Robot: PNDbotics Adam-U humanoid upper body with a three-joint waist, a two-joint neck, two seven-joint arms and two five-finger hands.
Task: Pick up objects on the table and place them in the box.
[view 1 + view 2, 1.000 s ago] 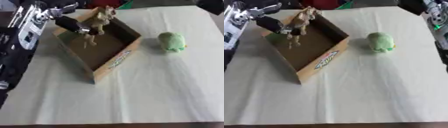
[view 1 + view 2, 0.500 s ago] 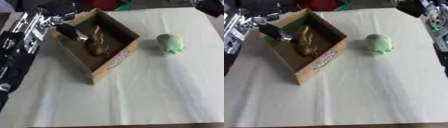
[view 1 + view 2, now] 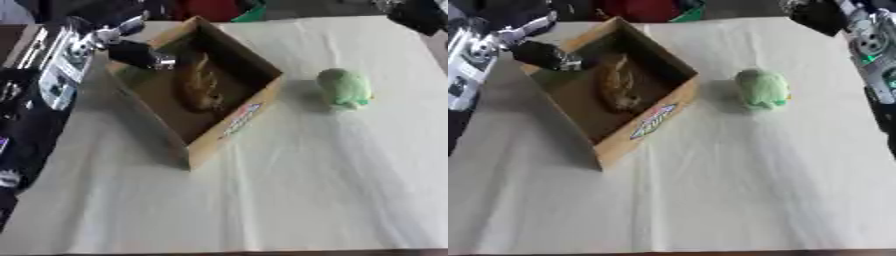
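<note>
Now, status by item:
left fingers (image 3: 551, 56): dark, hovering over the box's left rim; curl not readable, cannot tell whether released or clenched; nothing visibly held.
left hand (image 3: 131, 51): over the far-left wall of the box, apart from the toy below; placed like a hand that is done with a drop, as a judgement.
brown toy (image 3: 201, 86): lying lengthwise on the box floor, inside the walls, touching no hand.
box (image 3: 234, 121): open-top cardboard, set askew on the tabletop, corner pointing toward the viewer, printed label on the near-right wall; opening faces up, so entry is from above only.
green plush (image 3: 761, 88): on the tabletop just right of the box, apart from its wall; the one task item seen outside the box.
right hand (image 3: 820, 15): dark shape at the upper right corner, well apart from the plush; fingers not readable, cannot tell.
tabletop (image 3: 297, 190): pale cloth, bare across the near half and to the right of the plush; open approach from right or front.
edges: box's right wall stands between plush and box floor; plush needs lifting over that rim, not sliding.
risk: clipping the right wall on the way in, likely shifting the box.
</note>
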